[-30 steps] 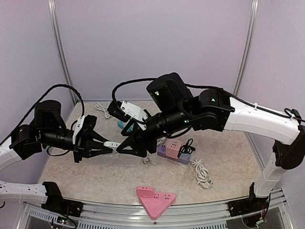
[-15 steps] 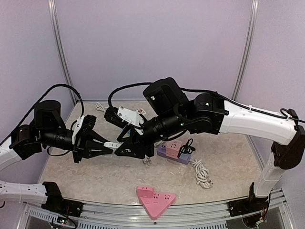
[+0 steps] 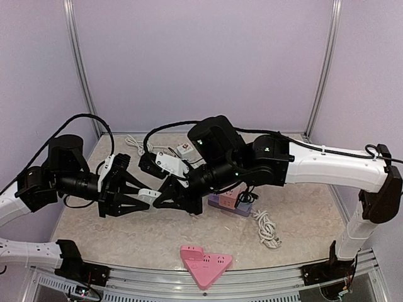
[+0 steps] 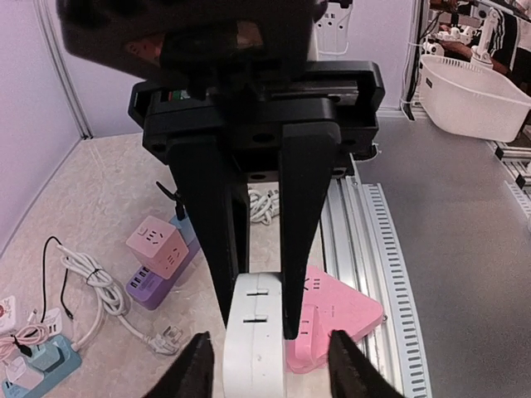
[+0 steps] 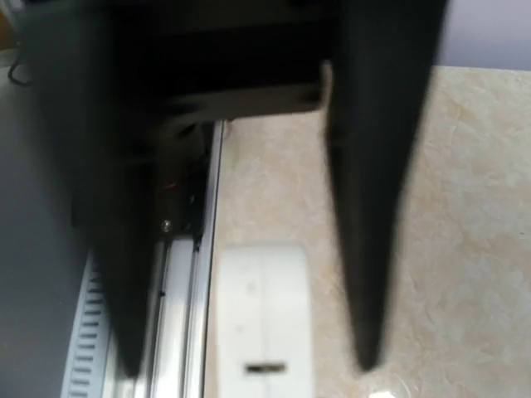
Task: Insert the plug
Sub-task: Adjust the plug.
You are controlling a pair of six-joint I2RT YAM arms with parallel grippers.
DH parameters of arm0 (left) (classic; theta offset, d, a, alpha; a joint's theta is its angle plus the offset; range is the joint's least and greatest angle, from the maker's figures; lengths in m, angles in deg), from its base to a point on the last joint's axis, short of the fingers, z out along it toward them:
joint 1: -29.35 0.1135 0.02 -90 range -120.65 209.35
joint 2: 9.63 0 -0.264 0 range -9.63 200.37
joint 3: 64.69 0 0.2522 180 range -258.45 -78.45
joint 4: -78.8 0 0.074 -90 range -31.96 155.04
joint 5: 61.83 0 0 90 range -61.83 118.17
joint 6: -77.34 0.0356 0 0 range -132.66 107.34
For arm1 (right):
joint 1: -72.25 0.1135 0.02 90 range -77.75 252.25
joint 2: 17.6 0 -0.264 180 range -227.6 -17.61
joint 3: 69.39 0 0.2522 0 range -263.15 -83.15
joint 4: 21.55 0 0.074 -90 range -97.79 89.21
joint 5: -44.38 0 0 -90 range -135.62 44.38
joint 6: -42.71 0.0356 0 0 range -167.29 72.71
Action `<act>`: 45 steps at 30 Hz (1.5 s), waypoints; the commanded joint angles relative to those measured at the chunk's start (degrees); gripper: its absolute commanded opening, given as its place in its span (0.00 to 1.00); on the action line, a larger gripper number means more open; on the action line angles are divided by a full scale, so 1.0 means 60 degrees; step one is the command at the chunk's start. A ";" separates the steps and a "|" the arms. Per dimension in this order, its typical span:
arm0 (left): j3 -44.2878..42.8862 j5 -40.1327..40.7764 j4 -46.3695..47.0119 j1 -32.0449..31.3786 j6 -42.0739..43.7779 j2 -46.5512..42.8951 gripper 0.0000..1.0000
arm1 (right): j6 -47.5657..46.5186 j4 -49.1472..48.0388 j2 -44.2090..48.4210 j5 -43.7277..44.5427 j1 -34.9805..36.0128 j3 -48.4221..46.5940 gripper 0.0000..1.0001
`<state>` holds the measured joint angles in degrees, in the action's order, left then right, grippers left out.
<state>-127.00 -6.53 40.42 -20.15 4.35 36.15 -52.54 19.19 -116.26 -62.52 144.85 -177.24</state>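
Observation:
A white plug (image 3: 148,195) hangs above the table between the two arms. In the left wrist view my right gripper (image 4: 261,325) reaches in from above, its black fingers (image 4: 300,249) pressed on both sides of the plug (image 4: 253,336). My left gripper (image 4: 267,365) is open, its tips standing apart from the plug on either side. The blurred right wrist view shows the plug (image 5: 264,315) with the left arm's spread fingers (image 5: 365,249) around it; the right gripper's own tips are out of that view. From above, the left gripper (image 3: 142,197) and right gripper (image 3: 157,199) meet tip to tip.
A pink triangular power strip (image 3: 204,264) lies near the front rail (image 3: 189,286). A pink cube socket (image 3: 228,195) sits on a purple strip with a coiled white cable (image 3: 264,228) beside it. A teal strip (image 4: 41,361) and a small white socket (image 3: 184,150) lie farther back.
My right gripper moved down onto the plug and shut on it. My left gripper, shut on the plug before, has opened off it.

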 commanded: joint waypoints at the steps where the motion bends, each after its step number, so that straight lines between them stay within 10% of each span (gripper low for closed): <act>1: 0.0543 0.0055 0.1242 0.0113 -0.0374 -0.0434 0.98 | 0.1164 -0.1737 0.0964 -0.0066 -0.0395 0.1016 0.00; 9: 0.1277 -0.0214 0.3126 -0.0057 -0.1607 -0.0956 0.90 | 0.2328 -0.6829 0.2656 -0.0898 -0.0778 0.3904 0.00; 19: 0.1178 0.0211 0.5996 -0.0775 -0.3517 -0.0075 0.48 | 0.2711 -0.7521 0.2461 -0.1625 -0.0778 0.3982 0.00; 37: 0.0403 0.0368 0.4964 -0.0584 -0.3048 -0.0270 0.00 | 0.2664 -0.6474 0.2093 -0.1942 -0.0778 0.3574 0.00; 41: 0.0337 0.0577 0.3331 -0.0569 -0.1980 -0.0285 0.00 | 0.2334 -0.4783 0.2217 -0.1363 -0.0776 0.3242 0.63; 45: 0.0366 0.1635 0.1418 -0.0717 -0.0401 -0.0080 0.00 | 0.1965 -0.2601 0.2542 0.0094 -0.0755 0.2974 0.72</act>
<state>-123.75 -2.07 62.01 -23.65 -8.23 34.65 -38.69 -11.50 -102.25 -69.98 140.02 -157.19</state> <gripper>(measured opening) 0.127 0.711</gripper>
